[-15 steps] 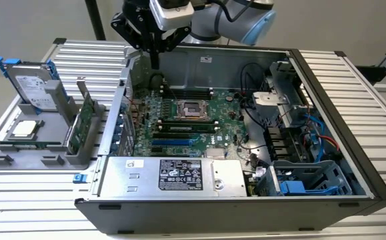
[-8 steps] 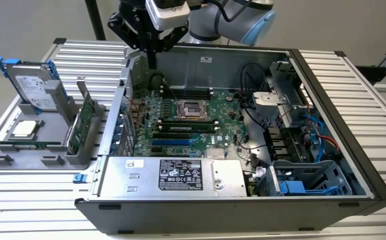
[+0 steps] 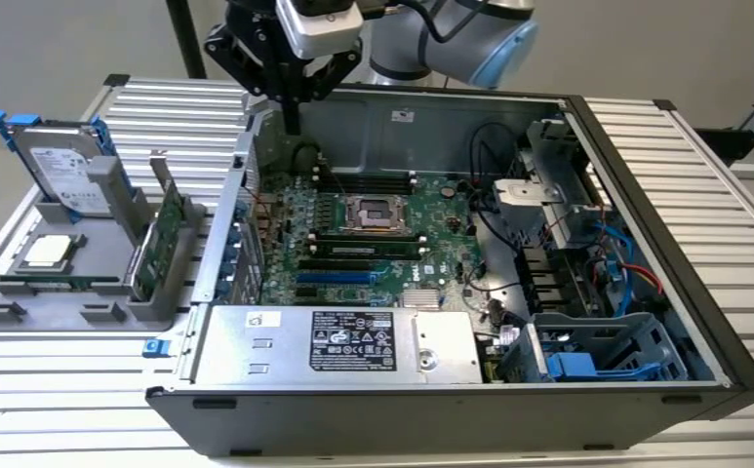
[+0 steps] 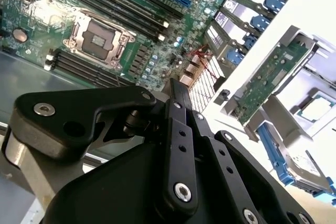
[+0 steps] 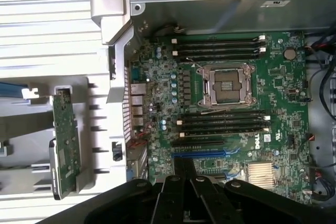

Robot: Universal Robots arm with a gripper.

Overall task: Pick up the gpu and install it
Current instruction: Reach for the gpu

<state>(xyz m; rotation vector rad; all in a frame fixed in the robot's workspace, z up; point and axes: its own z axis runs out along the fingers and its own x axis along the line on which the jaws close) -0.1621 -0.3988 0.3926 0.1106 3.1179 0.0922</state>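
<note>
The gpu (image 3: 162,234) is a thin green card standing on edge in the grey holder (image 3: 38,312), on the exterior view's left, outside the computer case. It also appears in both wrist views (image 4: 268,80) (image 5: 65,140). My gripper (image 3: 292,117) hangs above the case's back left corner, over the edge of the motherboard (image 3: 350,234), well apart from the gpu. Its dark fingers are pressed together with nothing between them in both wrist views (image 4: 177,85) (image 5: 185,163). A blue expansion slot (image 5: 205,153) lies on the board just ahead of the fingertips.
The open computer case (image 3: 689,244) holds a power supply (image 3: 337,341) at the front and drive cages with cables (image 3: 585,253) on the exterior view's right. A silver hard drive (image 3: 64,166) and a processor chip (image 3: 49,252) sit in the same holder as the gpu.
</note>
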